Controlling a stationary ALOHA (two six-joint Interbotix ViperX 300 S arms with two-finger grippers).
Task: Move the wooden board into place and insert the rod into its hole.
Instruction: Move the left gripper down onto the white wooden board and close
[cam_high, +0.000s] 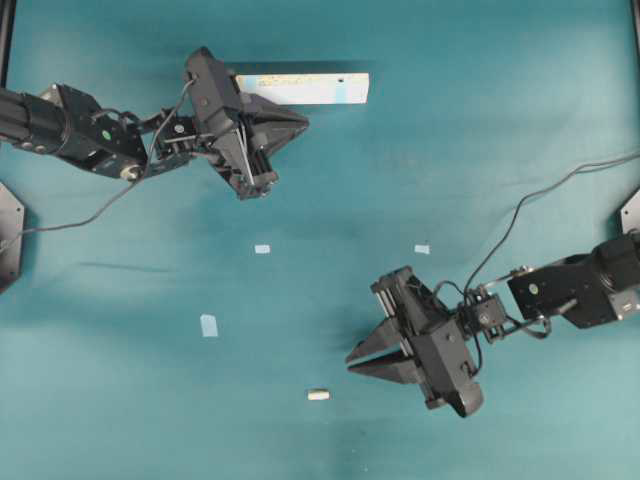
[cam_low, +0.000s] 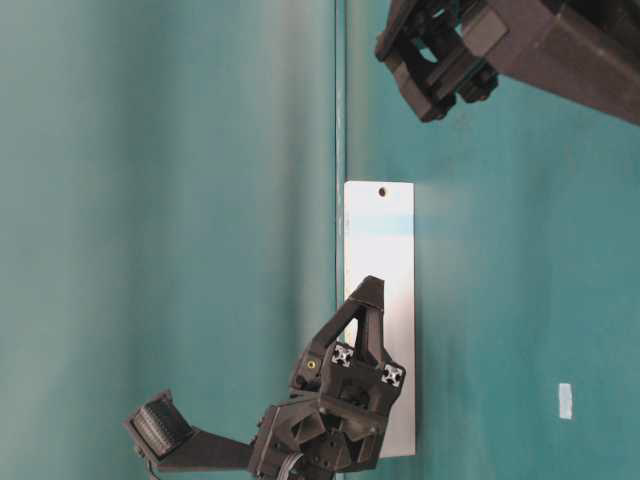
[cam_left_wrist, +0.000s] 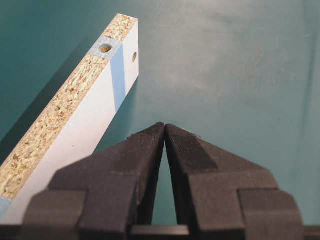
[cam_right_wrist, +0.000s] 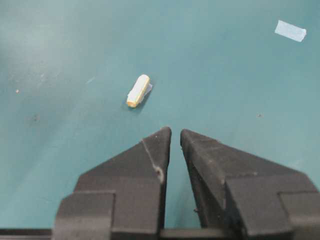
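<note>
From overhead, our left gripper (cam_high: 300, 122) points right, its jaws together on nothing. The board (cam_high: 318, 88) lies just behind its tip, long axis across the view, the far end running on past the fingertips; part of it hides under the gripper's body. The hole (cam_high: 342, 80) sits at that far end. Our right gripper (cam_high: 352, 360) points left, jaws nearly together and empty. The rod (cam_high: 318, 395) lies just ahead of it and a little to the side, apart from it, its length across the view. Three tape squares sit on the table (cam_high: 500, 150) between the arms: one (cam_high: 262, 249), another (cam_high: 422, 249), a third (cam_high: 209, 325). Nothing lies between either gripper and its piece.

At table level, our left gripper (cam_low: 368, 290) rises in front of the board (cam_low: 385, 260), which stands on edge, with the hole (cam_low: 382, 190) at the top end.

In the left wrist view, our fingers (cam_left_wrist: 145, 150) meet at the tips. The board (cam_left_wrist: 95, 115) lies to their left, running away ahead, chipboard edge uppermost, with the hole (cam_left_wrist: 134, 56) in its pale face.

In the right wrist view, a thin gap stays between our fingers (cam_right_wrist: 155, 155). The rod (cam_right_wrist: 138, 90) lies ahead and left, tilted, clear of them, with a tape square (cam_right_wrist: 290, 30) far ahead to the right.
</note>
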